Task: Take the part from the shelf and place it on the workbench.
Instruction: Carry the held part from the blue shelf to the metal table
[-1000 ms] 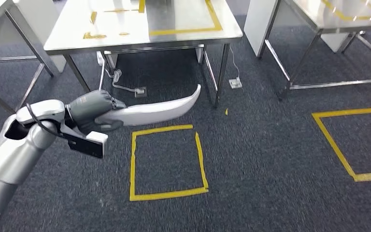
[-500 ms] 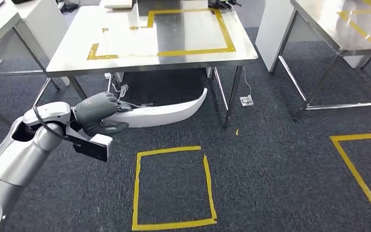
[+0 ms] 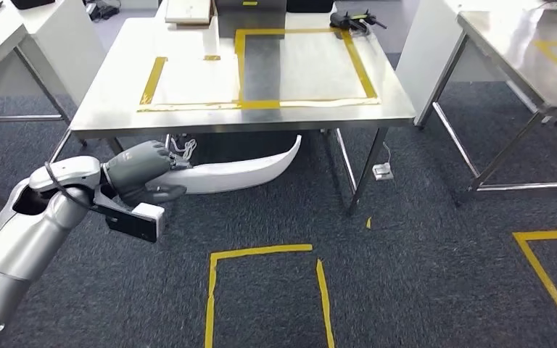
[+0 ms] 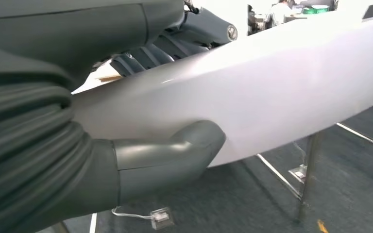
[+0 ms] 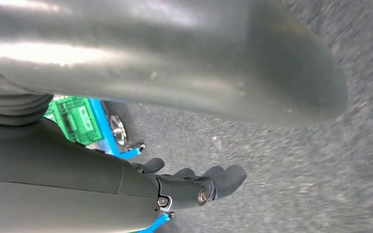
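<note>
A long, curved white part [image 3: 241, 172] juts out to the right from my left hand [image 3: 142, 174], which grips its thick end. The part hangs in front of the steel workbench [image 3: 109, 109], below its top, with its tip under the front edge. Yellow tape rectangles mark the bench top. In the left wrist view the white part [image 4: 272, 92] crosses the picture, my thumb [image 4: 175, 155] pressed against it and my darker fingers on its other side. My right hand [image 5: 184, 187] hangs over the carpet, fingers loosely apart, holding nothing.
A yellow tape square [image 3: 265, 290] lies on the dark carpet just ahead, with another [image 3: 551, 275] at the right. A second steel table [image 3: 522, 58] stands to the right and one [image 3: 0, 36] to the left. A dark tool [image 3: 355, 20] lies at the bench's far edge.
The whole picture has shifted: the camera moved toward the workbench, which now looks larger and lower in view. My left hand keeps hold of the white part.
</note>
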`<state>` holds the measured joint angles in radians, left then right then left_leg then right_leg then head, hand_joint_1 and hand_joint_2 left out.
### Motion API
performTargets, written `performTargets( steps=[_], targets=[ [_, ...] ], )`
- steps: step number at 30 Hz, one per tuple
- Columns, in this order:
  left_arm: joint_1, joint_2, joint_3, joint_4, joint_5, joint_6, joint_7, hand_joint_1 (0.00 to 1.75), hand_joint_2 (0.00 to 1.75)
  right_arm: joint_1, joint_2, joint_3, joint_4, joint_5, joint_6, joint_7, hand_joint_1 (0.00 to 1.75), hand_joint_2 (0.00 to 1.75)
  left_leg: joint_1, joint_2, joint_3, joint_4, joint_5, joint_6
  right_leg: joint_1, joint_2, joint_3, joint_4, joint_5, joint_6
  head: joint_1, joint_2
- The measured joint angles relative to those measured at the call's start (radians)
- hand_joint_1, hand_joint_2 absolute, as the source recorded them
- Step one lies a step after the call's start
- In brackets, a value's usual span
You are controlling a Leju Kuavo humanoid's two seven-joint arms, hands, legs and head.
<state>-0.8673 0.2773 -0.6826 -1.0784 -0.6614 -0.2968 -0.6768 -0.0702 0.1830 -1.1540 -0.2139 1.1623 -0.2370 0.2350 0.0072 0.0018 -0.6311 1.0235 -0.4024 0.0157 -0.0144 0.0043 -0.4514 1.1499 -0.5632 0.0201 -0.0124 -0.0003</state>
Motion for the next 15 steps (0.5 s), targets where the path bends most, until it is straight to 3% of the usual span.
performTargets(
  steps=[1, 3, 4, 5, 6, 7, 9, 10, 11, 13, 15],
  targets=[
    [0.001, 0.000, 0.000, 0.000, -0.001, 0.000, 0.000, 1.75, 1.75, 0.000, 0.000, 0.000, 0.000, 0.000, 0.000, 0.001, 0.00, 0.00, -0.002, -0.002, 0.015, -0.003, -0.013, 0.007, 0.000, 0.000, -0.047, 0.062, -0.008, 0.001, 0.001, 0.000],
    [0.005, -0.001, 0.000, -0.002, -0.004, -0.001, 0.001, 1.75, 1.75, 0.001, 0.001, 0.000, 0.000, 0.001, 0.000, 0.001, 0.00, 0.00, -0.008, -0.008, 0.045, -0.007, -0.040, 0.016, 0.004, 0.000, -0.148, 0.147, -0.077, 0.000, 0.003, 0.000],
    [0.007, -0.001, 0.000, -0.002, -0.005, -0.003, 0.002, 1.75, 1.75, 0.002, 0.001, 0.000, 0.000, 0.002, 0.000, 0.001, 0.00, 0.00, -0.011, -0.012, 0.061, -0.008, -0.054, 0.019, 0.007, 0.000, -0.186, 0.153, -0.116, -0.003, 0.003, 0.000],
    [0.007, -0.001, 0.000, -0.003, -0.006, -0.005, 0.003, 1.75, 1.75, 0.003, 0.001, 0.000, 0.000, 0.003, 0.000, 0.001, 0.00, 0.00, -0.016, -0.015, 0.078, -0.008, -0.068, 0.021, 0.012, 0.000, -0.213, 0.135, -0.136, -0.008, 0.004, 0.000],
    [0.007, 0.000, 0.000, -0.004, -0.006, -0.008, 0.003, 1.75, 1.75, 0.005, 0.001, 0.000, 0.000, 0.004, 0.000, 0.001, 0.00, 0.00, -0.022, -0.017, 0.096, -0.008, -0.083, 0.023, 0.017, 0.000, -0.229, 0.096, -0.124, -0.018, 0.004, 0.000],
    [0.007, 0.000, 0.000, -0.005, -0.006, -0.010, 0.004, 1.75, 1.75, 0.006, 0.001, 0.000, 0.000, 0.005, 0.001, 0.001, 0.00, 0.00, -0.027, -0.019, 0.112, -0.009, -0.098, 0.025, 0.025, 0.000, -0.236, 0.040, -0.074, -0.033, 0.004, 0.000],
    [0.008, 0.000, 0.000, -0.004, -0.006, -0.014, 0.004, 1.75, 1.75, 0.011, -0.001, 0.000, -0.001, 0.008, 0.003, 0.001, 0.00, 0.00, -0.036, -0.026, 0.139, -0.008, -0.128, 0.024, 0.048, 0.011, -0.235, -0.063, 0.060, -0.066, 0.004, 0.000],
    [0.008, -0.001, 0.000, -0.005, -0.007, -0.016, 0.004, 1.75, 1.75, 0.013, -0.002, 0.000, -0.001, 0.009, 0.003, 0.004, 0.00, 0.00, -0.039, -0.029, 0.152, -0.010, -0.145, 0.023, 0.056, 0.020, -0.229, -0.093, 0.102, -0.076, 0.004, 0.000],
    [0.008, 0.000, 0.000, -0.006, -0.007, -0.018, 0.004, 1.75, 1.75, 0.014, -0.003, 0.000, -0.002, 0.010, 0.003, 0.012, 0.00, 0.00, -0.041, -0.032, 0.166, -0.003, -0.154, 0.021, 0.060, 0.027, -0.216, -0.109, 0.119, -0.077, 0.004, 0.000],
    [0.000, 0.001, 0.004, -0.012, -0.008, -0.019, 0.005, 1.75, 1.75, 0.012, -0.003, 0.000, -0.003, 0.012, 0.003, 0.037, 0.00, 0.00, -0.042, -0.032, 0.177, 0.041, -0.151, 0.017, 0.054, 0.029, -0.176, -0.121, 0.120, -0.072, 0.003, 0.000],
    [-0.007, 0.004, 0.007, -0.015, -0.007, -0.019, 0.005, 1.75, 1.75, 0.007, -0.003, 0.000, -0.003, 0.013, 0.004, 0.054, 0.00, 0.00, -0.041, -0.025, 0.134, 0.143, -0.128, 0.003, 0.047, 0.023, -0.137, -0.124, 0.115, -0.072, 0.001, 0.000]
  ],
)
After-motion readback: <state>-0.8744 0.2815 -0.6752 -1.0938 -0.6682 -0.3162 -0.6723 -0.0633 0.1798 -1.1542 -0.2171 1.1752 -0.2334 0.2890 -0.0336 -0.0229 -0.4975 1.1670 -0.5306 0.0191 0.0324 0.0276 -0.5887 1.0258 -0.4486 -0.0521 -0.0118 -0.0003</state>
